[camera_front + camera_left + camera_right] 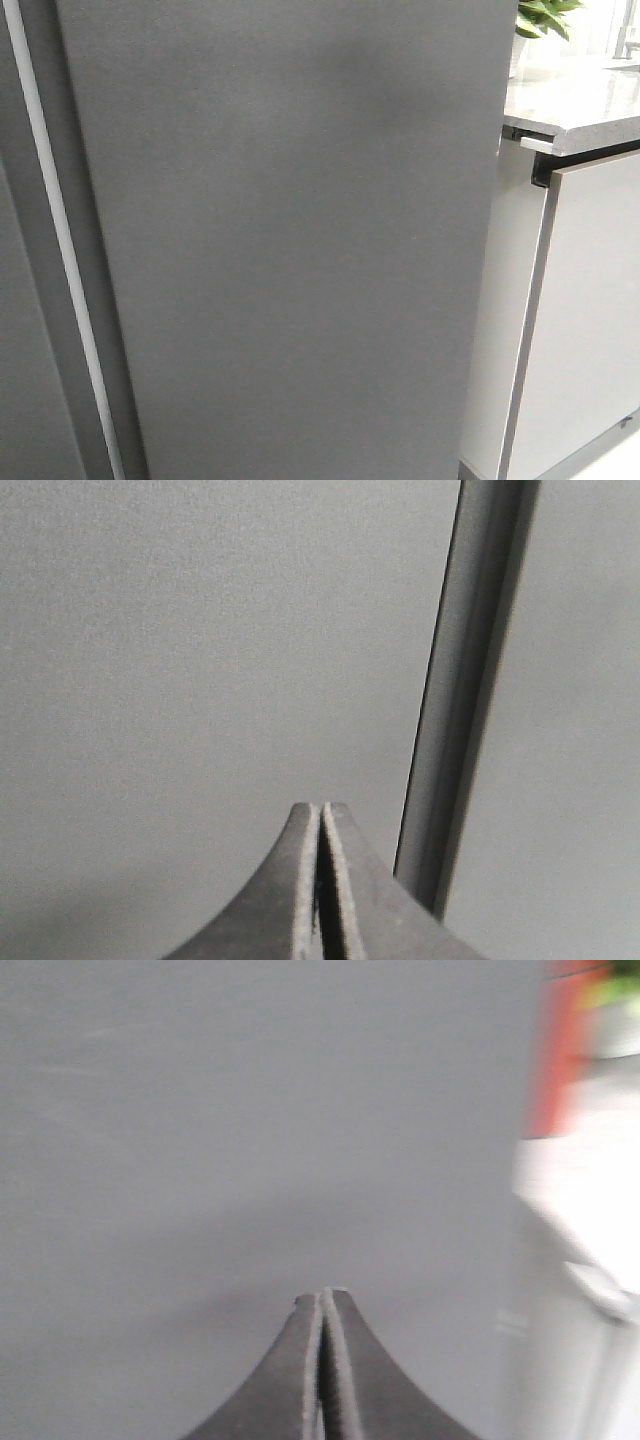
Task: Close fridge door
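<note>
The fridge door (290, 240) shows its matte dark grey outside and fills most of the front view. Its white inside and bins are hidden. Neither gripper shows in the front view. In the right wrist view my right gripper (324, 1296) is shut and empty, its tips close to the door's face (250, 1130) near the edge by the counter. In the left wrist view my left gripper (321, 808) is shut and empty, pointing at a grey panel (200, 650) beside the pale vertical strip (465, 680). The door's face (585, 730) lies past the strip. I cannot tell whether either gripper touches.
The pale strip (55, 230) runs down left of the door, with the neighbouring dark panel (20, 380) beyond. At the right stand a pale stone counter (575, 100) with a green plant (545, 18) and light grey cabinet doors (590, 320).
</note>
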`<move>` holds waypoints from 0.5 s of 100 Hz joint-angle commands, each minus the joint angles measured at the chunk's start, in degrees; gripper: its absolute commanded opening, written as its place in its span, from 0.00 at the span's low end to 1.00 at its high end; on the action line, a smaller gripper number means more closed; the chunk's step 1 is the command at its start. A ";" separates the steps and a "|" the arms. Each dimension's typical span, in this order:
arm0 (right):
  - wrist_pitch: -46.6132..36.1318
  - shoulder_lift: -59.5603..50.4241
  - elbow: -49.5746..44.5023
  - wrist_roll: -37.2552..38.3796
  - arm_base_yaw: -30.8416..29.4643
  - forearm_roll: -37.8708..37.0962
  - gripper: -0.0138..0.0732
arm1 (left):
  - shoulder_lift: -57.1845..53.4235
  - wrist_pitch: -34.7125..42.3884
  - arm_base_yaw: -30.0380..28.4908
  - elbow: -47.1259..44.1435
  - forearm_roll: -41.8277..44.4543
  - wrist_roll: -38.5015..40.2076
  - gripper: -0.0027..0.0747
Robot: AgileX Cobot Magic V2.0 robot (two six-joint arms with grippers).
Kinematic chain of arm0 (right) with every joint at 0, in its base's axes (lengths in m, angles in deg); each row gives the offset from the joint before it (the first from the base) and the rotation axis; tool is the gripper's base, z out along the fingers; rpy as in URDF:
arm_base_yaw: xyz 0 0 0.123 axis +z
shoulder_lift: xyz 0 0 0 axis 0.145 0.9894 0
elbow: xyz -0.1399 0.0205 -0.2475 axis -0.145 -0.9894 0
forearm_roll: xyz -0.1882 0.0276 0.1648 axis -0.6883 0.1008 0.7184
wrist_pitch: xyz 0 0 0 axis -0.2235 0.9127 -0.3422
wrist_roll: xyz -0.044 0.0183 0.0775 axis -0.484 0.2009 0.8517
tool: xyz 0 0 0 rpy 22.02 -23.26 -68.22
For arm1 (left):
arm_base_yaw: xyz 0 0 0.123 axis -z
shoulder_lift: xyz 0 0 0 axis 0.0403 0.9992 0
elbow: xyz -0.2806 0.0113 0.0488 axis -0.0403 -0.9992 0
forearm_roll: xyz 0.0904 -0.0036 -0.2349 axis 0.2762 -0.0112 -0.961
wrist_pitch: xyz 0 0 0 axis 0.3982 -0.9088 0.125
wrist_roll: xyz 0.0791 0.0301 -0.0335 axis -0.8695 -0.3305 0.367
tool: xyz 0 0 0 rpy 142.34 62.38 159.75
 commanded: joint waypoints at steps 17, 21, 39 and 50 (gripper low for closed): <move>-7.09 -20.11 -16.20 -0.31 -6.46 -0.84 0.08 | -1.29 4.76 0.09 -2.31 -0.36 0.11 0.01; -8.04 -23.02 -19.45 -0.31 -6.76 -0.84 0.08 | -1.29 4.76 0.09 -2.31 -0.36 0.11 0.01; -13.83 -37.96 -32.98 -0.31 -7.23 -0.84 0.08 | -1.29 4.76 0.09 -2.31 -0.36 0.11 0.01; -14.80 -45.25 -39.81 -0.31 -8.69 -0.84 0.08 | -1.29 4.76 0.09 -2.31 -0.36 0.11 0.01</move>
